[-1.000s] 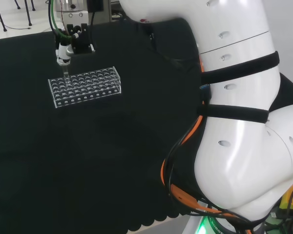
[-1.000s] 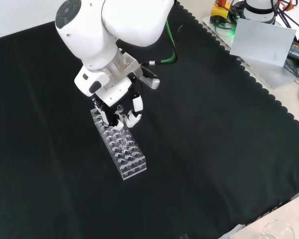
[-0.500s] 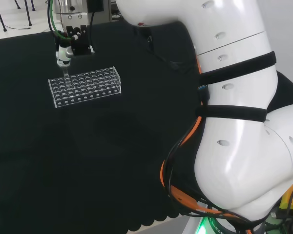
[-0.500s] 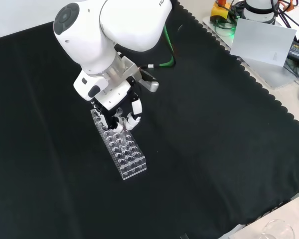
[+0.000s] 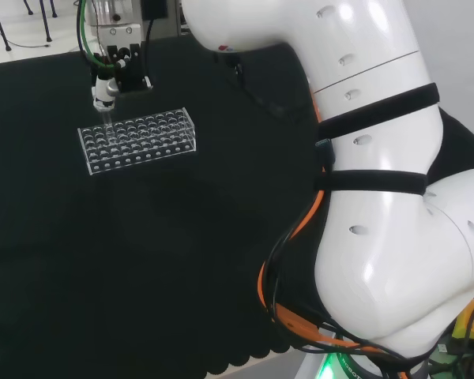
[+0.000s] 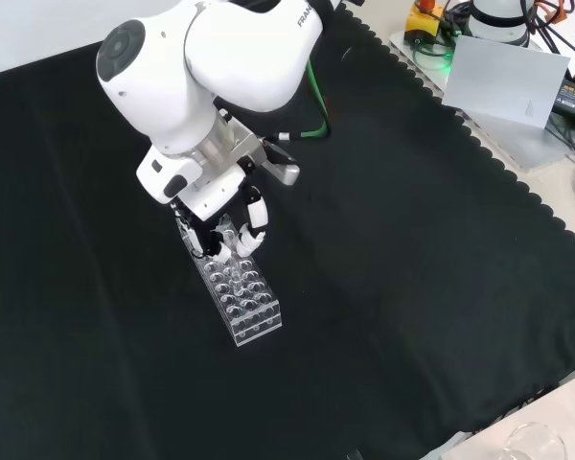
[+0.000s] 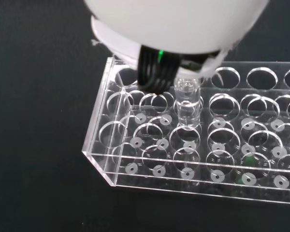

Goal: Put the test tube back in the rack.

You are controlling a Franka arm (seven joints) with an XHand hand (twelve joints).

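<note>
A clear plastic rack [image 5: 139, 140] with several rows of holes lies on the black cloth; the front view has the rack [image 6: 241, 295] running toward the camera. The hand [image 5: 107, 81] hovers over the rack's left end in the head view, its fingers curled round the top of a clear test tube [image 5: 107, 118] that hangs upright. Seen from the front, the hand [image 6: 226, 227] is above the rack's far end. In the wrist view the test tube [image 7: 187, 102] stands upright with its lower part inside a hole of the rack [image 7: 150, 145], just below the blurred white hand [image 7: 174, 29].
The arm's big white links [image 5: 379, 197] take up the right of the head view. In the front view, a grey box [image 6: 503, 81] and cables lie beyond the cloth's scalloped edge at the upper right, and a glass vessel [image 6: 535, 443] sits at the lower right corner.
The arm's upper links have swung slightly left in the front view. The hand has shifted a little over the rack's end, still holding the tube upright.
</note>
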